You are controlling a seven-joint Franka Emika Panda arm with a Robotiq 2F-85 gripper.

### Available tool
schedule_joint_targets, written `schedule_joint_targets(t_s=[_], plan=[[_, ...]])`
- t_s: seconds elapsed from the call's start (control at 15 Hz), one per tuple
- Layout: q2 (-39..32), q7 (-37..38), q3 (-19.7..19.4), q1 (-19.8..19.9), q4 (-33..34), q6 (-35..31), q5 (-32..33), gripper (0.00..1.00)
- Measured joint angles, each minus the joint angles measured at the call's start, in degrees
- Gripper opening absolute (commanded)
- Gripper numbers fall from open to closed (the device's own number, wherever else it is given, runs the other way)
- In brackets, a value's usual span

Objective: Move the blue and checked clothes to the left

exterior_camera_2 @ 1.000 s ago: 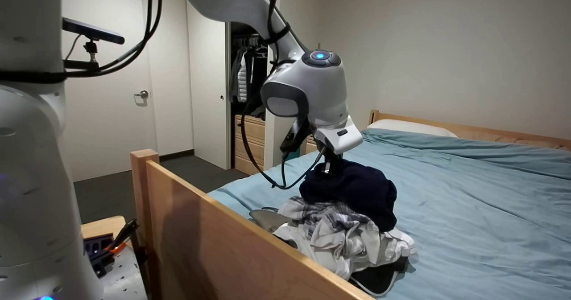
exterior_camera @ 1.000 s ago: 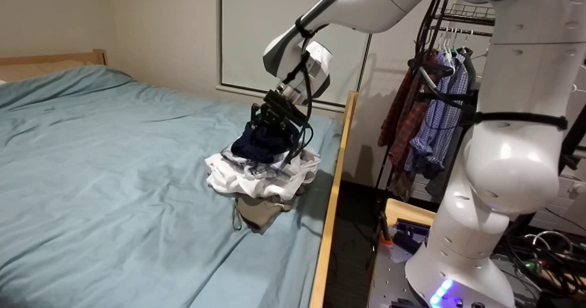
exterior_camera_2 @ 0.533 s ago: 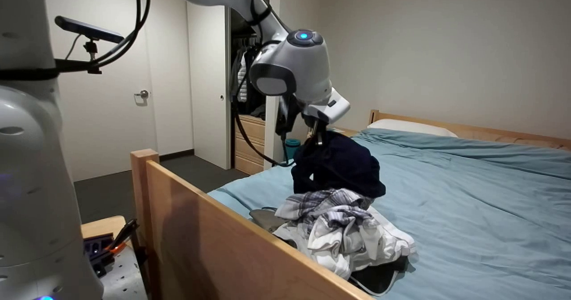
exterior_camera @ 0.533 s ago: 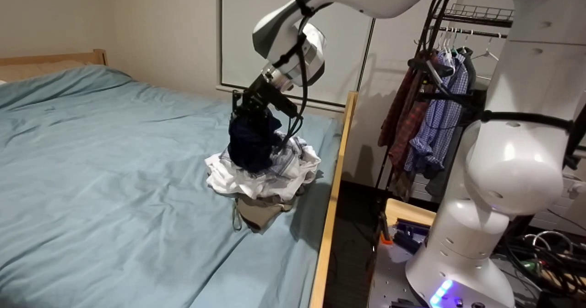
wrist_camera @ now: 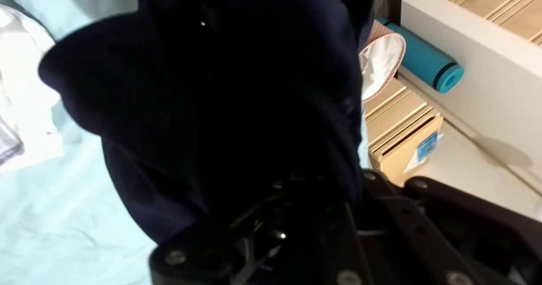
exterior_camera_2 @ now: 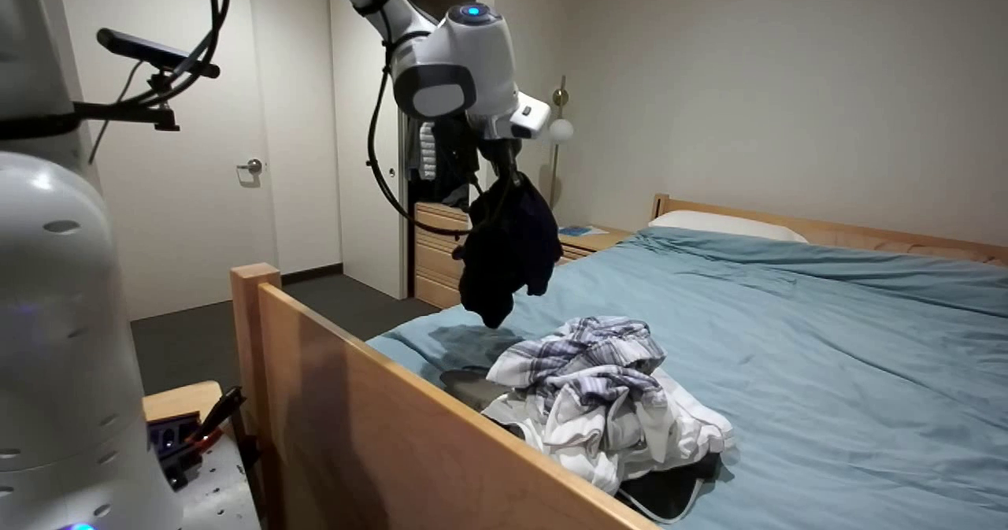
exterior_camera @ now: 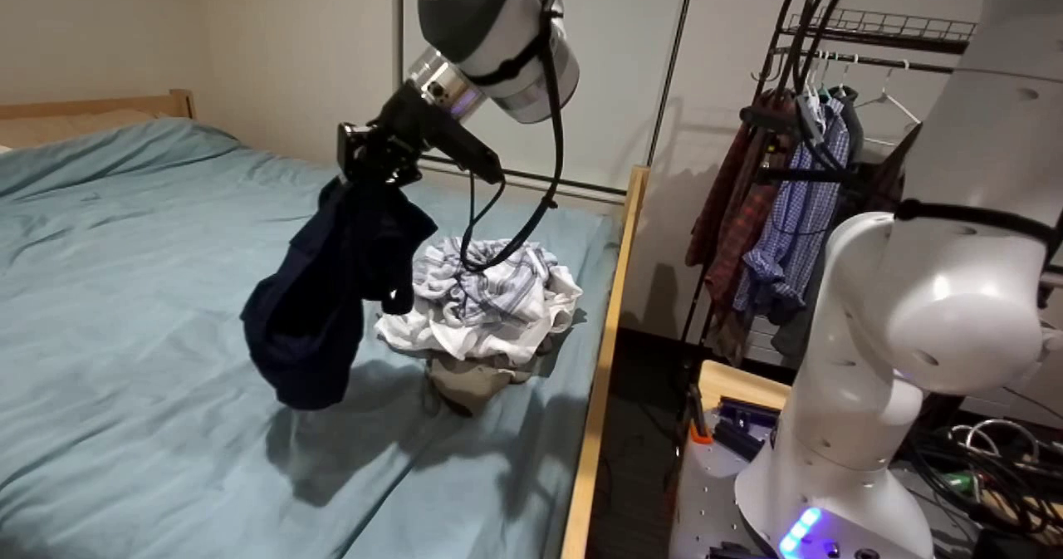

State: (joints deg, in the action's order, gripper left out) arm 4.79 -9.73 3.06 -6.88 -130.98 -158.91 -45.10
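The dark blue garment (exterior_camera: pixel 307 318) hangs from my gripper (exterior_camera: pixel 369 178) above the bed, clear of the pile, in both exterior views. My gripper (exterior_camera_2: pixel 512 174) is shut on its upper part. In the wrist view the dark blue garment (wrist_camera: pixel 258 86) fills the middle and hides the fingertips. The checked garment (exterior_camera: pixel 507 285) lies crumpled on top of the pile by the footboard; it also shows in an exterior view (exterior_camera_2: pixel 606 349). A small part of the checked garment (wrist_camera: pixel 9 143) shows at the left edge of the wrist view.
White cloth (exterior_camera: pixel 457 336) and a grey-brown item (exterior_camera: pixel 469 383) lie under the checked garment. The wooden footboard (exterior_camera_2: pixel 409 412) edges the bed (exterior_camera: pixel 166 293). A clothes rack (exterior_camera: pixel 864 61) stands behind the arm. Drawers (wrist_camera: pixel 406 149) and a teal roll (wrist_camera: pixel 427 60) are beside the bed.
The dark blue garment has been lifted off the pile and carried sideways, away from the checked garment, and now hangs freely. The checked garment and the rest of the pile stay in place.
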Motion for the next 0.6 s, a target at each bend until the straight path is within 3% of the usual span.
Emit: schedule_joint_targets(t_s=[0.2,0.6], plan=[[-1.32,0.87,2.25,-1.76,1.96,1.2,6.31,0.08],[-8.34,6.76,4.84,-2.9,9.89,11.42,25.09,0.08]])
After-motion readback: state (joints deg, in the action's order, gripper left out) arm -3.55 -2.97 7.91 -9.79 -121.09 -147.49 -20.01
